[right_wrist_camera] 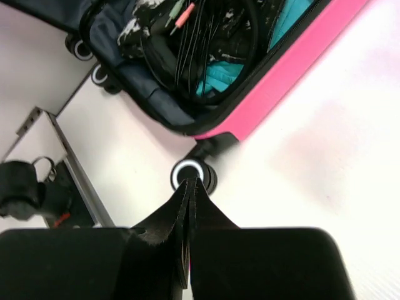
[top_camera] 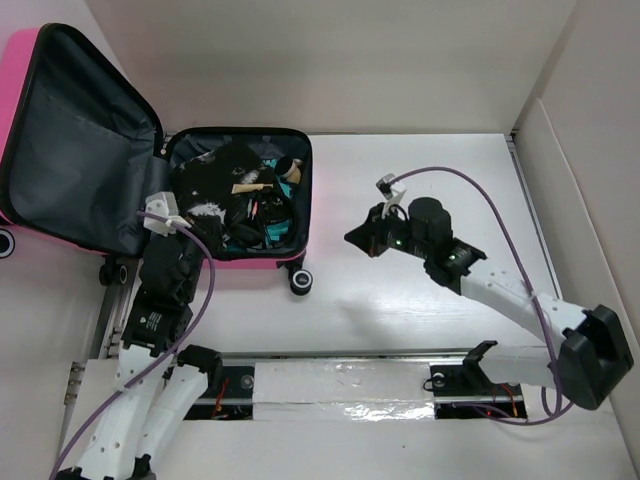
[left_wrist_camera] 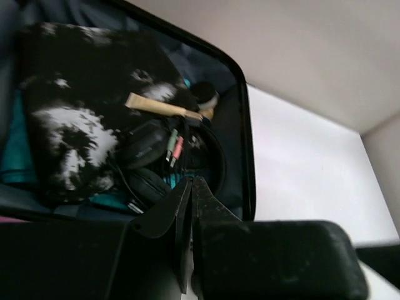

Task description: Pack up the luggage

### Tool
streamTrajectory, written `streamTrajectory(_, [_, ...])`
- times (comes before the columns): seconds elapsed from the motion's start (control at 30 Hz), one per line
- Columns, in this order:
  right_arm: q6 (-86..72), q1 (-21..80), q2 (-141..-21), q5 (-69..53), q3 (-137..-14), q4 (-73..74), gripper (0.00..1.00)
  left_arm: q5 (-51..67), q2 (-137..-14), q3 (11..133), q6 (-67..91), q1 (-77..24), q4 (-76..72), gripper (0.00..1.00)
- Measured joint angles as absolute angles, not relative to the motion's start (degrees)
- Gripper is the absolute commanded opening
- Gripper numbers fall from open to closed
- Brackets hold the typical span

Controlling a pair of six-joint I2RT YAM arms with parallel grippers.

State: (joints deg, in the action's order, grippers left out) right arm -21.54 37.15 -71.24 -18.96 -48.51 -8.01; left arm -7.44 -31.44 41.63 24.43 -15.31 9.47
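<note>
The hot-pink luggage point(top_camera: 262, 262) lies open at the table's left, its grey-lined lid point(top_camera: 75, 150) tilted back. Its tray holds a black-and-white cloth point(left_wrist_camera: 75, 119), black headphones point(left_wrist_camera: 150, 150) with cables, teal fabric point(right_wrist_camera: 219, 75) and a brush with a wooden handle point(left_wrist_camera: 159, 106). My left gripper point(left_wrist_camera: 189, 182) is shut and empty above the tray's near edge; in the top view it point(top_camera: 172, 232) is beside the hinge. My right gripper point(right_wrist_camera: 192, 182) is shut and empty over the table right of the luggage, near a black wheel point(right_wrist_camera: 190, 174); it also shows in the top view point(top_camera: 362, 238).
White walls enclose the table at the back and right. A metal rail point(top_camera: 340, 365) with taped white padding runs along the near edge between the arm bases. A second rail point(right_wrist_camera: 69, 165) runs beside the luggage's left side. A wheel point(top_camera: 300, 282) juts from the luggage's near right corner.
</note>
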Motion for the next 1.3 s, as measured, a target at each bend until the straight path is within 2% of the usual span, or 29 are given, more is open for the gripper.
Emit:
streamTrajectory(0.1, [-18.98, 37.5, -64.73, -17.21, -46.11, -5.65, 0.0, -15.64, -32.49, 45.12, 27.22, -15.31, 11.99, 0.01])
streamTrajectory(0.13, [-18.63, 37.34, -62.41, -16.64, -45.54, -5.69, 0.01, -18.83, -33.89, 47.53, 28.08, -15.31, 13.8, 0.05])
streamTrajectory(0.17, [-18.37, 37.1, -60.47, -16.25, -44.8, -6.79, 0.05, -23.05, -35.77, 50.85, 28.93, -15.31, 15.49, 0.12])
streamTrajectory(0.2, [-18.11, 36.88, -58.37, -16.01, -43.68, -8.23, 0.05, -27.35, -38.15, 54.41, 29.85, -15.07, 16.99, 0.25])
streamTrajectory(0.27, [-17.76, 36.4, -55.46, -15.68, -41.91, -9.5, 0.06, -33.85, -43.46, 60.88, 31.22, -12.93, 19.62, 0.35])
streamTrajectory(0.37, [-17.47, 36.25, -55.0, -14.59, -41.28, -9.45, 0.07, -36.53, -50.92, 66.78, 32.42, -3.84, 21.56, 0.4])
streamTrajectory(0.47, [-16.82, 35.97, -55.92, -13.65, -41.25, -8.78, 0.08, -34.87, -53.84, 65.1, 33.58, 8.56, 23.0, 0.56])
streamTrajectory(0.5, [-16.56, 35.9, -56.1, -13.45, -41.25, -8.19, 0.08, -34.65, -53.74, 63.46, 33.74, 11.46, 24.49, 0.67])
streamTrajectory(0.53, [-16.32, 35.88, -56.21, -13.45, -41.25, -7.62, 0.09, -34.83, -52.9, 62.28, 33.74, 13.47, 26.41, 0.73])
streamTrajectory(0.6, [-16.03, 35.68, -56.25, -13.52, -41.25, -6.83, 0.1, -37.01, -50.61, 60.8, 32.88, 14.46, 28.97, 0.79])
streamTrajectory(0.8, [-15.77, 36.23, -56.29, -13.58, -41.25, -6.59, 0.1, -44.47, -50.46, 60.47, 29.91, 16.29, 29.36, 0.74])
streamTrajectory(1.0, [-14.85, 37.93, -58.24, -13.89, -41.47, -6.31, 0.1, -46.06, -62.35, 67.57, 28.32, 24.1, 29.36, 0.69])
streamTrajectory(1.17, [-14.31, 39.64, -60.03, -13.87, -41.78, -5.87, 0.1, -45.5, -66.65, 68.69, 27.44, 25.04, 29.08, 0.67])
streamTrajectory(1.27, [-13.82, 40.86, -61.56, -13.5, -42.48, -5.54, 0.1, -45.3, -67.75, 70.7, 26.98, 24.99, 28.8, 0.48])
streamTrajectory(1.3, [-13.67, 41.04, -62.11, -13.39, -42.74, -5.5, 0.1, -45.01, -67.88, 71.13, 26.85, 24.99, 28.42, 0.36])
